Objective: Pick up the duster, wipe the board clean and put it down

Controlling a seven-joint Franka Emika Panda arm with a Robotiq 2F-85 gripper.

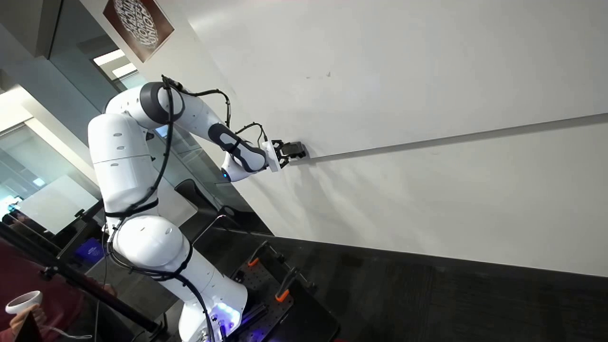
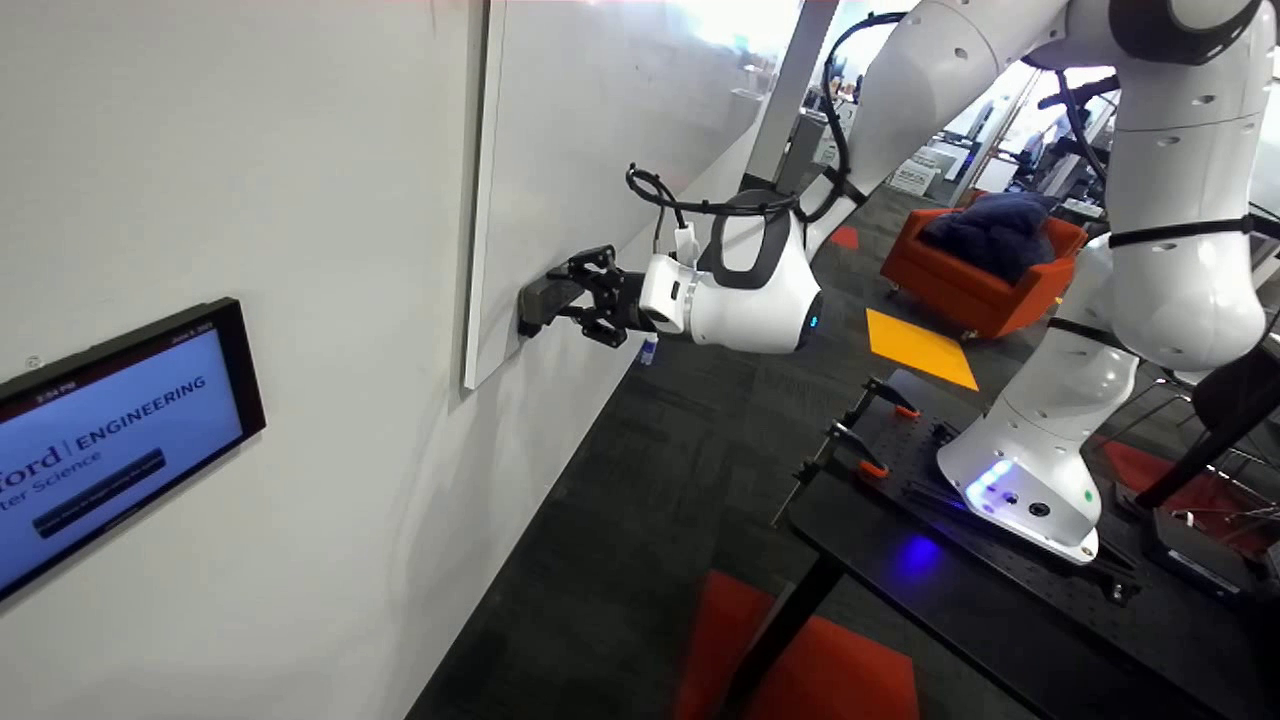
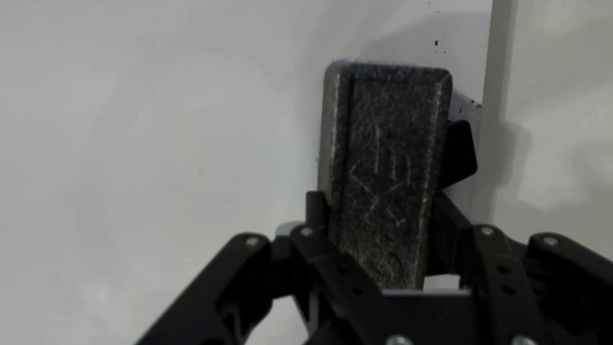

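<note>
The duster (image 3: 392, 134), a worn black block with pale scratches, is pinched along its sides by my gripper (image 3: 383, 206) in the wrist view. Its far end meets the white board (image 3: 167, 120), close to the board's edge. Both exterior views show the duster (image 1: 295, 150) against the board (image 1: 403, 71) near its lower corner, with the gripper (image 2: 565, 290) reaching in horizontally behind it. The wiping face is hidden. A few small dark specks (image 3: 436, 43) mark the board beside the duster, and a faint mark (image 1: 328, 74) shows higher up.
A grey ledge-like edge (image 1: 451, 137) borders the board, with bare wall (image 1: 451, 204) below. A wall screen (image 2: 120, 440) hangs beyond the board's corner. The arm stands on a black table (image 2: 900, 570) with clamps. A black angular piece (image 3: 459, 153) juts out beside the duster, unclear what.
</note>
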